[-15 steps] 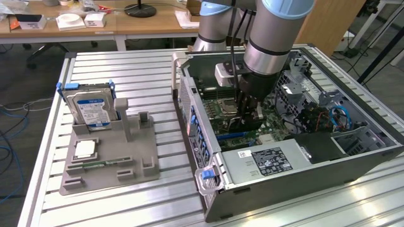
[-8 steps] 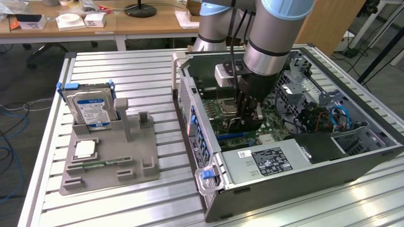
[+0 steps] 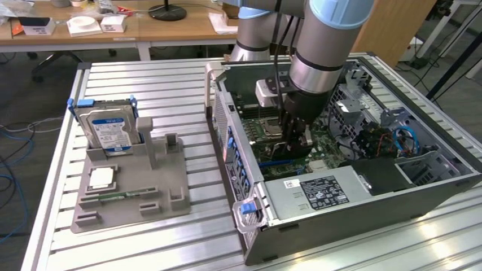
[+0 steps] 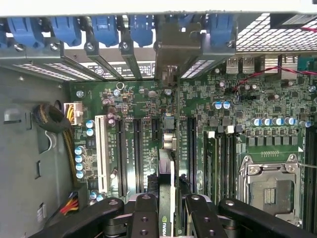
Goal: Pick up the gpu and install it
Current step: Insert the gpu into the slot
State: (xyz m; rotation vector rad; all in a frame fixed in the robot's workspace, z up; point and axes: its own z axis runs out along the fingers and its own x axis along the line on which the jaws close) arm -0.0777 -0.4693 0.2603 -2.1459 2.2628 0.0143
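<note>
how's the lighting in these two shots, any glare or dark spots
Exterior view: bright glare streaks on the ribbed aluminium table, shadow inside the open grey computer case beneath the arm. Wrist view: green motherboard evenly lit, black gripper dark around the thin black gpu card.

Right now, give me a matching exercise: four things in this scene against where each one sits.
Things:
1. gpu
2. hard drive
3. memory stick
4. pincer

Places:
A. standing upright in the grey holder
B. inside the open case, over the motherboard
C. lying flat low on the grey holder
D. on edge between the fingers, over the slots

Pairs: 1-D, 2-A, 3-C, 4-B
</note>
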